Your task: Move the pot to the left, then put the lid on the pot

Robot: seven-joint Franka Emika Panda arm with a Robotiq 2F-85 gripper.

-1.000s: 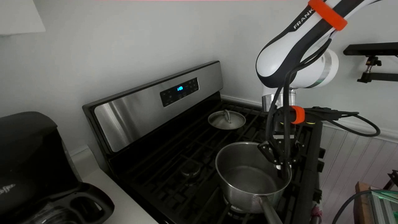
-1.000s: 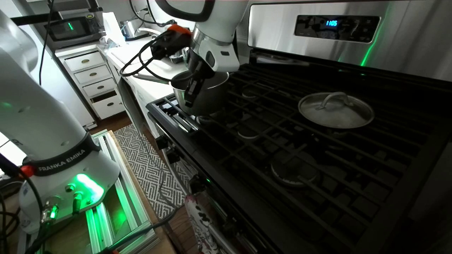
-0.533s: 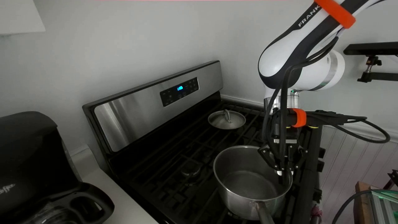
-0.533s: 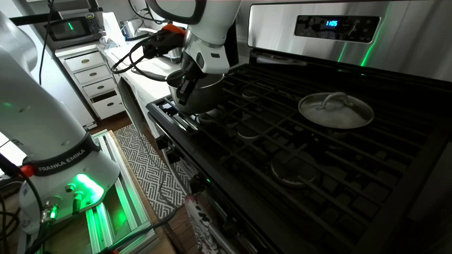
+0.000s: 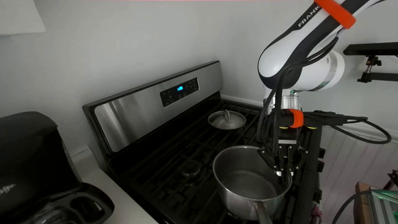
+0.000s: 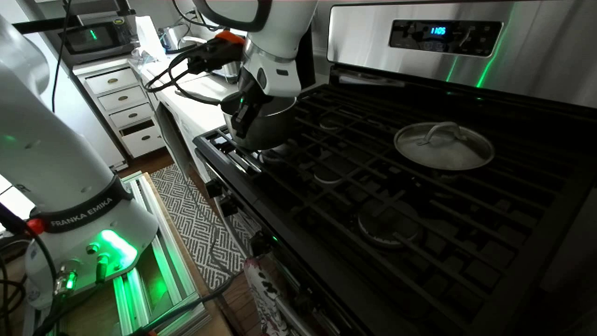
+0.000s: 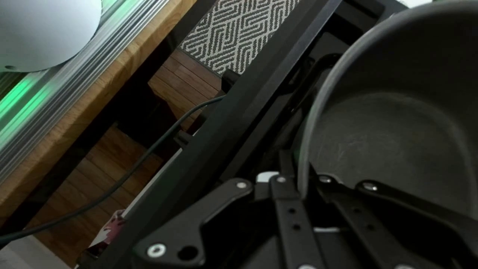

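Pinching the pot (image 6: pixel 274 130), closed jaws straddle its rim. The lid (image 6: pixel 445 151) lies well right, in an exterior view.

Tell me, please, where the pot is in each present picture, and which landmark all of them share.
In an exterior view: the pot is near the bottom, right of centre.
In an exterior view: the pot is above and left of centre.
Wrist view: the pot is at the right, cut off by the edge.
Shared landmark: the gripper, closed on the pot's rim.
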